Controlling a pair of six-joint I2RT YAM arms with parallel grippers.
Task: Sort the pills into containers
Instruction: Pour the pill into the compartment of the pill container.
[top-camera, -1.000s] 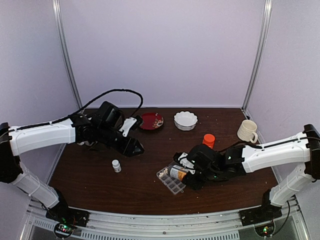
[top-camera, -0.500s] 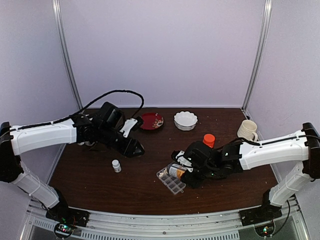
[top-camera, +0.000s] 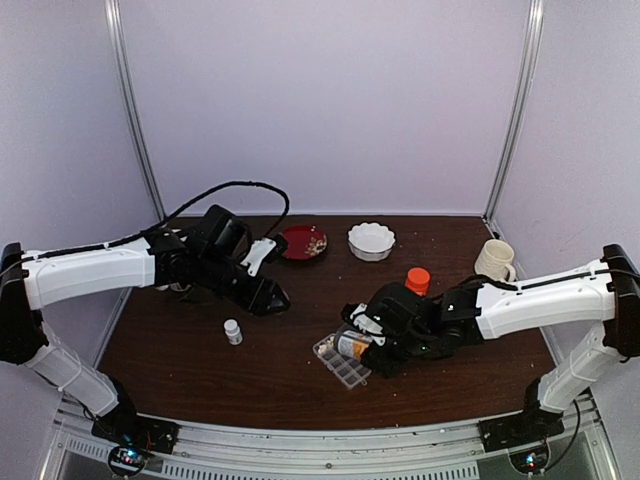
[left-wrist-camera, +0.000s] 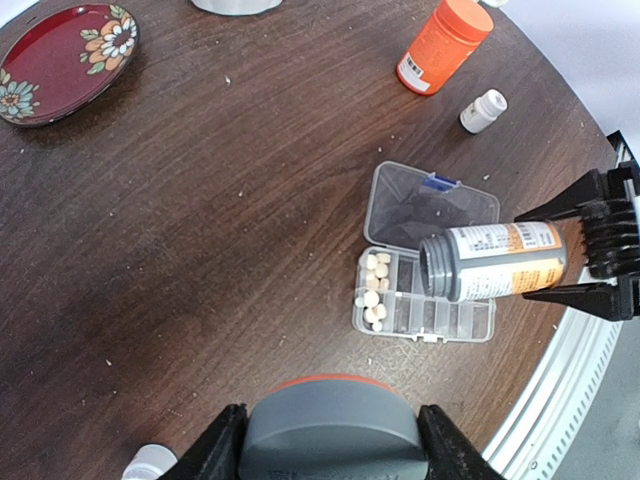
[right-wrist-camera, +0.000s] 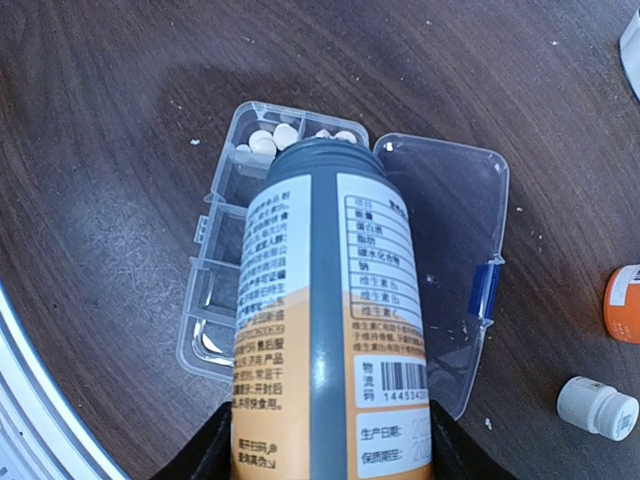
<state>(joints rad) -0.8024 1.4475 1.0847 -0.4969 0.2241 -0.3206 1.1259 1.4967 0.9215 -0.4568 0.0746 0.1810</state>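
The left gripper (left-wrist-camera: 327, 445) clamps a gray cap (left-wrist-camera: 325, 415) above bare table (top-camera: 285, 360). Further right, near the front edge, the open pill box (left-wrist-camera: 470, 325) holds white pills (left-wrist-camera: 373, 290) in its end cells. The right gripper (right-wrist-camera: 320, 455) grips a bottle (right-wrist-camera: 330, 300) tipped over it.

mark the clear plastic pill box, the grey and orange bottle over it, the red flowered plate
clear plastic pill box (left-wrist-camera: 468, 322), left wrist view, empty cell
grey and orange bottle (left-wrist-camera: 500, 262), left wrist view, label
red flowered plate (left-wrist-camera: 60, 62), left wrist view, centre
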